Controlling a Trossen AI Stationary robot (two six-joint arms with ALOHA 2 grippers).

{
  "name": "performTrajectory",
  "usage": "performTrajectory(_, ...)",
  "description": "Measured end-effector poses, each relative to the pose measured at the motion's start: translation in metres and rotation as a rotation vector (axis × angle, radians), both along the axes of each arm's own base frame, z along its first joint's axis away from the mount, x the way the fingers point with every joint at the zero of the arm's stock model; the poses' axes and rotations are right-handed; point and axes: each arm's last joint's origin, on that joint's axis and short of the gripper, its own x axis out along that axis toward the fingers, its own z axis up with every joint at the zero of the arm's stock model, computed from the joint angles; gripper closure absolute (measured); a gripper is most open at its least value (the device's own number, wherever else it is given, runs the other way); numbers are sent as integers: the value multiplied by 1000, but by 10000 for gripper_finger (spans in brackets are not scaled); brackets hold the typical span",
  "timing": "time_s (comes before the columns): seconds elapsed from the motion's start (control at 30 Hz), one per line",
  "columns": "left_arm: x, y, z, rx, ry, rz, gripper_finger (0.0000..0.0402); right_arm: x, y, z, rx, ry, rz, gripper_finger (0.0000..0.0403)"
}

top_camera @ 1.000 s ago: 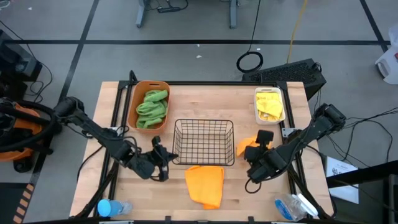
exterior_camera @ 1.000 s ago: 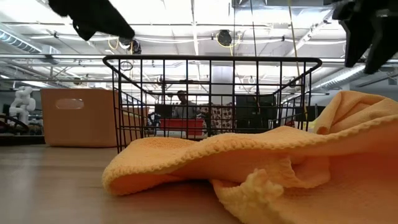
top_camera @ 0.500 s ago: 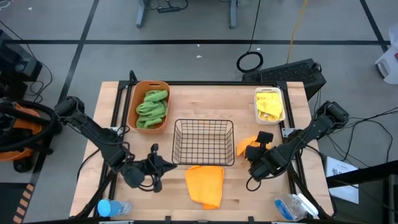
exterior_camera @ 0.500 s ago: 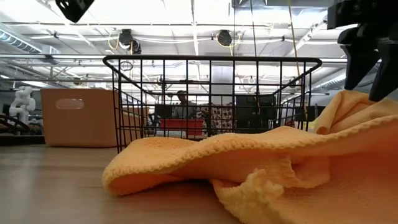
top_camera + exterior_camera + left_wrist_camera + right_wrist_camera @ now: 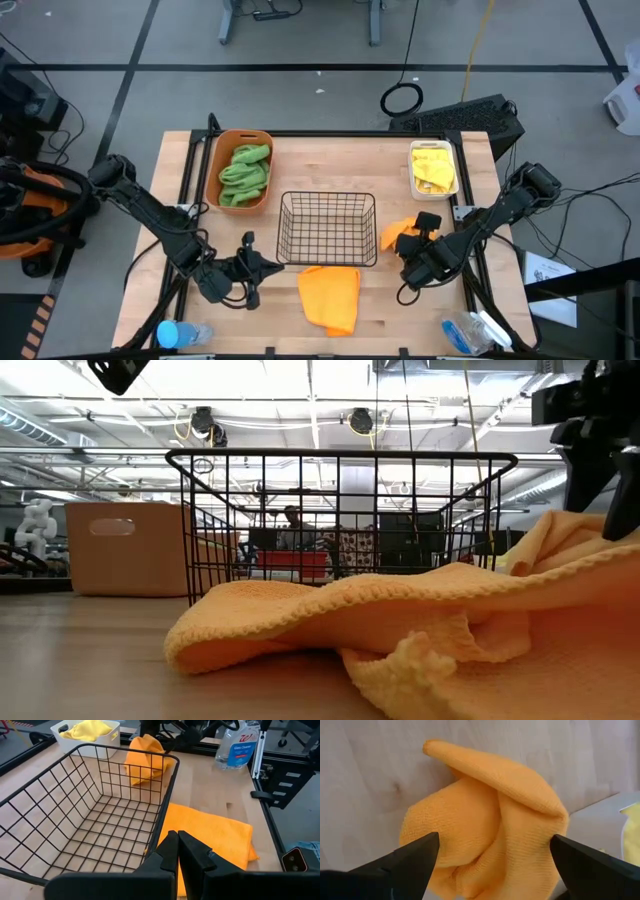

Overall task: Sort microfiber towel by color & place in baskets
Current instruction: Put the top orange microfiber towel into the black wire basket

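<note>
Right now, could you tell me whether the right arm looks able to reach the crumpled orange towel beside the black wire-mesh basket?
Probably yes. The right gripper is open, with its fingers spread to either side of the crumpled orange towel, and nothing lies between them. The black wire-mesh basket stands clear to one side.

Empty wire basket between two orange towels.

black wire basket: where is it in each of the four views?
High view: black wire basket at table centre, empty, flat orange towel just in front.
Low view: basket mid-frame behind that towel.
Left wrist view: basket fills the left, past the shut left gripper.
Right wrist view: not in it; only the bunched orange towel between the open right gripper.
Shared landmark: the flat orange towel.
</note>
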Motion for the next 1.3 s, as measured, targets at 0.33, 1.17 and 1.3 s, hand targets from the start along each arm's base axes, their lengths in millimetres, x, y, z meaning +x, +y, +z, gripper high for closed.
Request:
performTrajectory(0.33,0,0,0,-1,-1,0,387,-10,-7,-32,-6,4,-8,46)
performTrajectory(1.17,0,0,0,-8,-3,2,387,-6,-2,-70,212,-171,-13,389)
performTrajectory(1.3,0,0,0,-8,-3,2,387,5,8,-51,240,-196,-1,398)
